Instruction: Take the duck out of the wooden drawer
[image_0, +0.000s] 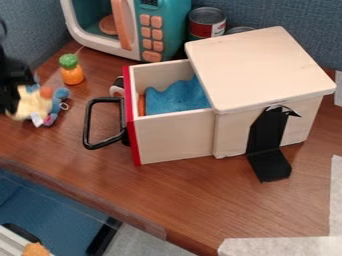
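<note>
The pale-yellow plush duck with orange beak (33, 104) is outside the open, red-fronted wooden drawer (175, 137), immediately beside the black two-finger gripper (12, 87). Whether the gripper is open or closed cannot be determined.

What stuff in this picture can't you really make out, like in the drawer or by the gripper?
All in the camera view:
- Back of the drawer: hidden under the box top.
- Whatever lies beneath the blue thing: covered by it.
- Orange thing: mostly behind the drawer's near side and the blue thing.
- Pale yellow toy: partly behind the gripper, which the left edge cuts off.
- Rear can: mostly behind the box top.
</note>
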